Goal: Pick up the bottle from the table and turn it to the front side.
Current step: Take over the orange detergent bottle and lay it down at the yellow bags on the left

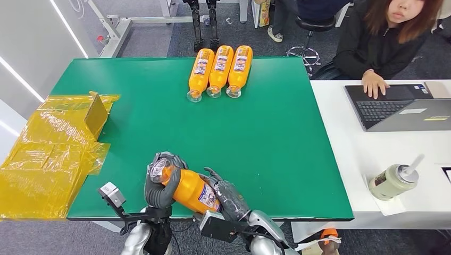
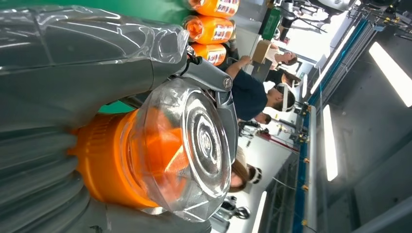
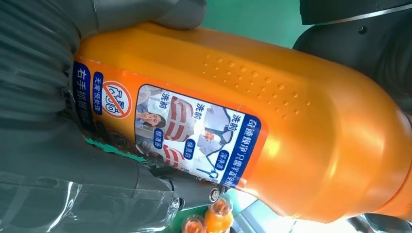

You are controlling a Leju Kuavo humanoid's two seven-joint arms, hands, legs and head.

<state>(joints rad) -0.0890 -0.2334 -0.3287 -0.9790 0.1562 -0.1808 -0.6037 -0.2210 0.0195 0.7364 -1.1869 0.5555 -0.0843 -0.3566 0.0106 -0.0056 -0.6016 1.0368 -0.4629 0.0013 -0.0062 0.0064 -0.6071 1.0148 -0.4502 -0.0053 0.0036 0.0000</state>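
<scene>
An orange bottle [image 1: 190, 190] with a clear cap and a blue-edged label lies tilted above the near edge of the green table [image 1: 276, 133]. My left hand [image 1: 161, 185] grips its cap end, and my right hand [image 1: 226, 201] holds its base end. The left wrist view looks straight at the clear cap [image 2: 187, 148], with the grey fingers [image 2: 73, 63] wrapped round it. In the right wrist view the bottle's label [image 3: 194, 133] faces the camera, with my right hand's fingers [image 3: 97, 189] under the bottle.
Three more orange bottles [image 1: 219, 70] lie side by side at the table's far edge. Yellow plastic bags and a small box [image 1: 53, 149] cover the left side. A person [image 1: 393, 37] sits at a white desk [image 1: 340, 154] on the right with a laptop [image 1: 404, 106] and a cup [image 1: 392, 181].
</scene>
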